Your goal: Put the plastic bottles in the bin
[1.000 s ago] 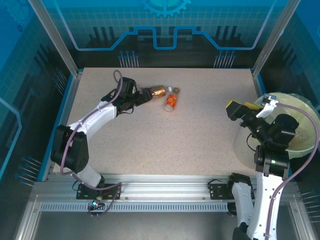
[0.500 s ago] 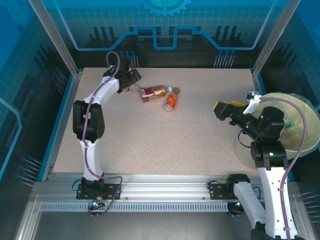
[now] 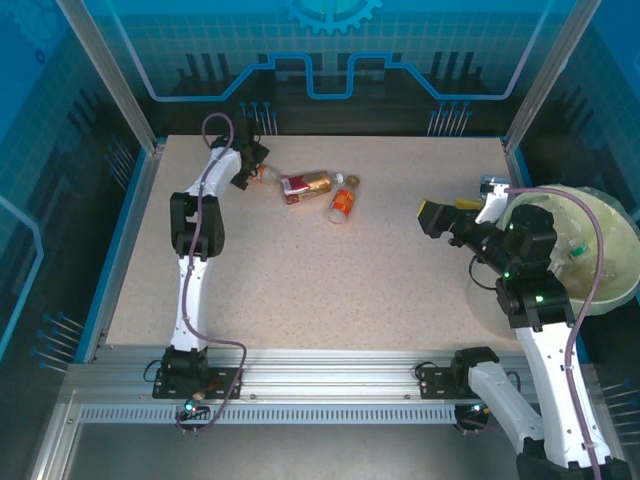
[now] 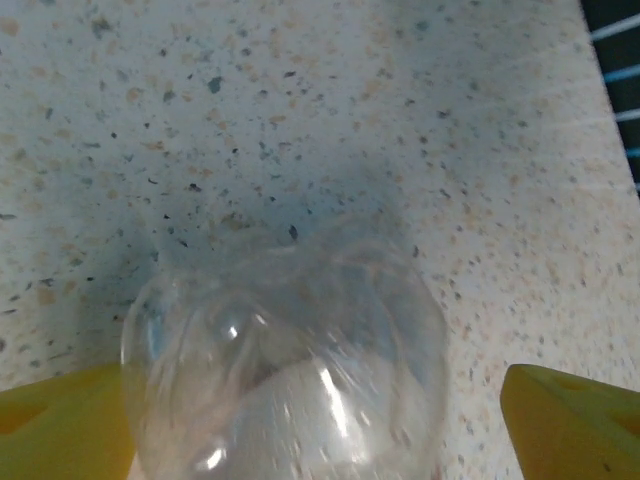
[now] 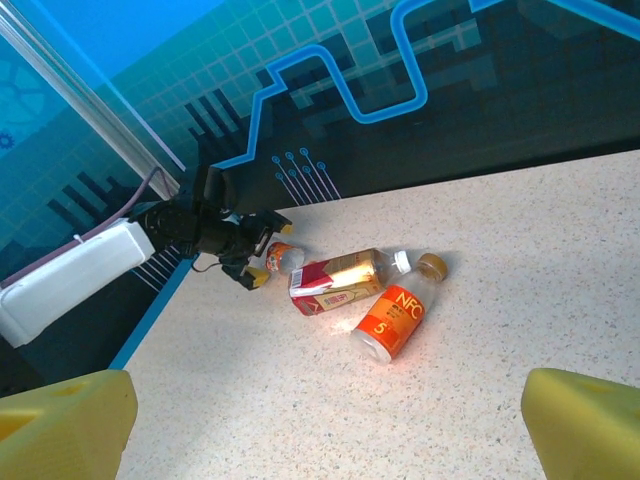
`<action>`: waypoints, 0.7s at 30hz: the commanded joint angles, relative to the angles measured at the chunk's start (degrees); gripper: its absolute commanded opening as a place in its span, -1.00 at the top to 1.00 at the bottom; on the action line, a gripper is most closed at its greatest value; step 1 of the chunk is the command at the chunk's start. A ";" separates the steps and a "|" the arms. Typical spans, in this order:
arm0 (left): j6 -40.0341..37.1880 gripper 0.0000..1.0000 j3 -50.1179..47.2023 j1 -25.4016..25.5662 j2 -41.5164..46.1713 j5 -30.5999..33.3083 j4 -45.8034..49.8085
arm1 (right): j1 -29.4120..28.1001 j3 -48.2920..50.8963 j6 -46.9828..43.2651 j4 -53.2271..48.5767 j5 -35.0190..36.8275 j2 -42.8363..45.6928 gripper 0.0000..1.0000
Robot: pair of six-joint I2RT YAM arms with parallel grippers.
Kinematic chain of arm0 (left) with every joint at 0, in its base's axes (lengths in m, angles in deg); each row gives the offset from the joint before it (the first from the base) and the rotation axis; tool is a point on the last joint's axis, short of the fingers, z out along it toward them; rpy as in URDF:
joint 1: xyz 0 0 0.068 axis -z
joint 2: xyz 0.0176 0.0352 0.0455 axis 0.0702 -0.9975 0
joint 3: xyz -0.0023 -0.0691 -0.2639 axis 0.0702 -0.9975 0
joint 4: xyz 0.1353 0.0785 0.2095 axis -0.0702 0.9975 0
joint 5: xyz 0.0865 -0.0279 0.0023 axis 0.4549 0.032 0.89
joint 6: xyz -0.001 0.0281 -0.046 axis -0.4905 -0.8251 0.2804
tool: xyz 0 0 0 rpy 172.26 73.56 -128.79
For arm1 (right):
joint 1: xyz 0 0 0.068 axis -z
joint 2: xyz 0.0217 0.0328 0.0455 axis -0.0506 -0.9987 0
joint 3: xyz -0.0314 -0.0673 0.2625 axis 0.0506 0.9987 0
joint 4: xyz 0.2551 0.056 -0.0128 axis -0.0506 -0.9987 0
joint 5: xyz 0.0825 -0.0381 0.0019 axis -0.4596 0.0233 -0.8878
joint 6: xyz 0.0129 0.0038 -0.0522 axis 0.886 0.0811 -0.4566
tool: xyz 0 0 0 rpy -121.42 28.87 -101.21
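Back-left on the bench (image 3: 330,290), close to the rear edge, lies the small clear bottle (image 3: 263,175) with the orange cap. That's the one I'm on. Left jaws are spread around its body, not pinching yet. In the wrist view one yellow pad (image 4: 60,425) touches the wall and the other stands off with bench showing in the gap, so I'm off-centre.

How I'd do the grab:
- Shift sideways until both gaps match, then close. Closing from here would probably shove the bottle along, and it's round and light, so I expect it to roll or pop out.
- Take the fat part of the body, not the neck. Close gently, since thin plastic should give.
- The arm looks near full stretch. Lift straight up before swinging.

Neighbours: the red-label bottle (image 3: 305,184) lies just beside mine. I can't tell if they touch. The orange-label bottle (image 3: 342,205) lies next to that one, caps close together. Both are left to clear, and a sloppy lift could knock them.

The bin (image 3: 620,225) sits at the right edge of the bench, well apart from all three. Right jaws are spread wide with nothing between them, hovering over the bench just beside the bin, camera toward the bottles. My carry runs past that arm, so I'd mind the clearance.
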 commanded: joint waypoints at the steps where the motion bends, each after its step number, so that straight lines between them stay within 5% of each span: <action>1: 3.52 -0.69 1.82 -1.69 -1.16 -0.96 3.01 | -1.54 -2.33 -1.50 -1.58 2.21 0.21 -1.00; 8: 0.49 -0.25 -1.55 -3.38 0.96 -2.19 0.30 | -2.28 -2.60 -2.00 -2.50 3.32 0.83 -1.00; 14: -2.69 -0.03 -21.51 -3.76 12.56 0.34 -17.43 | -2.89 -3.11 -2.05 -3.41 2.75 0.65 -1.00; 21: -6.64 0.20 -30.88 -4.04 19.59 -1.84 -26.45 | -3.47 -2.19 -2.93 -1.64 0.43 1.62 -1.00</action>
